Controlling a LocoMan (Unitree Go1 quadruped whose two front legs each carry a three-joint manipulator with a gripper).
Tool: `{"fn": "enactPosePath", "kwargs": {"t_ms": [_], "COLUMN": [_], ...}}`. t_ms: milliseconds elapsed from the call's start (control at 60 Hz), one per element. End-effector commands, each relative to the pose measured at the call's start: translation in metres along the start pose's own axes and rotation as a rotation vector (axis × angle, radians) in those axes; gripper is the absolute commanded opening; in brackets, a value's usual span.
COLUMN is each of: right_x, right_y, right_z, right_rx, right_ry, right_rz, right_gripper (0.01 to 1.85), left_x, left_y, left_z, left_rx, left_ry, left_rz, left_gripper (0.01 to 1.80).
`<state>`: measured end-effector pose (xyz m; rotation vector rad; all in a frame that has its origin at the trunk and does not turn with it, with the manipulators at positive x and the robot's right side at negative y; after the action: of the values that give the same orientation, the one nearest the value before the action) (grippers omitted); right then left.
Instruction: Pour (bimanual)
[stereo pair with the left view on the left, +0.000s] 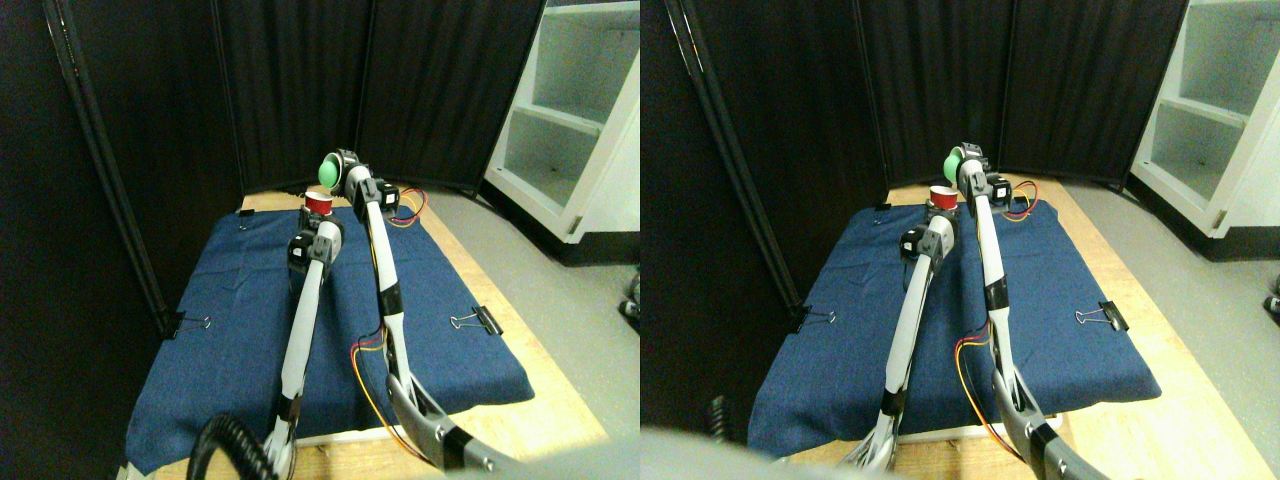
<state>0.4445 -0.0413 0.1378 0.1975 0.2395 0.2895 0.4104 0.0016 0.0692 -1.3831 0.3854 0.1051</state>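
We see our left tool (318, 222) reaching the small red cup (318, 203) over the blue cloth (240, 320) on the wooden worktop (545, 420), our right tool (340, 172) carrying a cup with a green ball at its mouth above it; neither tool's opening can be made out.

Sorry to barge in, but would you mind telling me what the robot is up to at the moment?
It is partway through a two-armed pour. The right gripper holds a cup with a green ball at its mouth, raised and tipped on its side, just above and to the right of a red cup. The left gripper is up at the red cup, which stands upright near the far edge of the blue cloth clipped over the wooden table. Nothing can be seen falling between the cups.
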Motion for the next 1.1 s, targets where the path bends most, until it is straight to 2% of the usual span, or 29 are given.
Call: {"fn": "enactPosePath", "kwargs": {"t_ms": [17,417,450,667,883,1100], "right_x": [0.0004,-0.0066,-0.0059,-0.0025,-0.0051,-0.0082], "right_y": [-0.0018,0.0009,0.0009,0.0006,0.0035,0.0053], "right_z": [0.0034,0.0037,0.0040,0.0042,0.0051,0.0059], "right_rx": [-0.026,-0.154,-0.165,-0.217,-0.249,-0.258], "right_ry": [-0.025,0.018,0.019,0.012,0.021,0.022], "right_rz": [0.002,0.006,0.033,0.082,0.039,0.031], "right_gripper": [0.33,0.33,0.33,0.33,0.33,0.33], "left_x": [0.0021,-0.0008,-0.0004,-0.0005,0.0004,-0.0001], "left_y": [-0.0058,-0.0074,-0.0077,-0.0081,-0.0078,-0.0080], "left_z": [-0.0003,-0.0011,-0.0010,-0.0029,-0.0039,-0.0045], "left_rx": [-0.010,-0.014,-0.008,-0.009,-0.013,-0.007], "left_ry": [-0.002,-0.007,-0.004,-0.003,-0.005,-0.007], "left_rz": [-0.040,-0.043,-0.045,-0.044,-0.041,-0.044], "left_gripper": [0.33,0.33,0.33,0.33,0.33,0.33]}}
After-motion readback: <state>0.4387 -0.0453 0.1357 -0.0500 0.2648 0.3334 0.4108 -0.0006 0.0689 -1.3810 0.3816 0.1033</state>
